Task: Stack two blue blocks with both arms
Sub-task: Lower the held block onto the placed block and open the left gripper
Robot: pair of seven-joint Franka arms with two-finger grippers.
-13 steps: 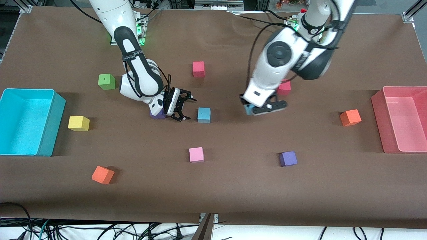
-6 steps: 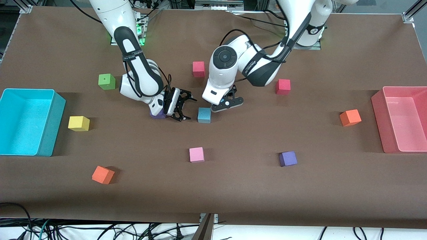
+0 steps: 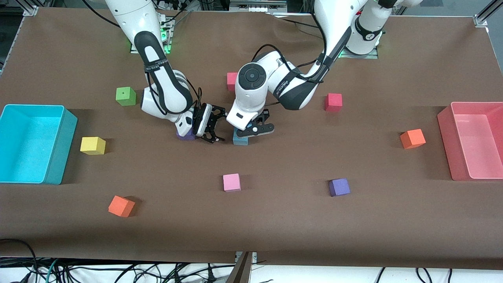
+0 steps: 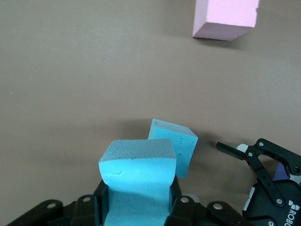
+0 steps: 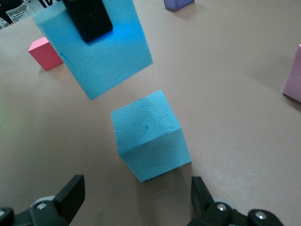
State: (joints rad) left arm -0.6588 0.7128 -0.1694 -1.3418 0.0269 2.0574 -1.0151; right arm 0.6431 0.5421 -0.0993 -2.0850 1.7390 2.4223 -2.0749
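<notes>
One blue block [image 3: 240, 140] lies on the brown table at its middle; it also shows in the left wrist view [image 4: 175, 146] and the right wrist view [image 5: 150, 136]. My left gripper [image 3: 253, 127] is shut on the second blue block [image 4: 138, 169] and holds it just above and beside the lying one. The held block [image 5: 94, 47] hangs tilted in the right wrist view. In the front view the hand mostly hides it. My right gripper [image 3: 221, 125] is open and empty, low beside the lying block toward the right arm's end, its fingers [image 5: 70, 195] wide apart.
A purple cube [image 3: 185, 135] sits under my right hand. A pink cube [image 3: 231, 182] and a purple cube [image 3: 339, 187] lie nearer the front camera. Red cubes [image 3: 333, 102], orange cubes [image 3: 412, 138], yellow [image 3: 92, 145] and green [image 3: 125, 96] cubes lie around. The turquoise bin [image 3: 59, 157] and the pink bin [image 3: 448, 149] stand at the ends.
My left arm has swung from its own end of the table toward the middle, carrying the blue block to just above the lying blue block. The right arm has not moved.
</notes>
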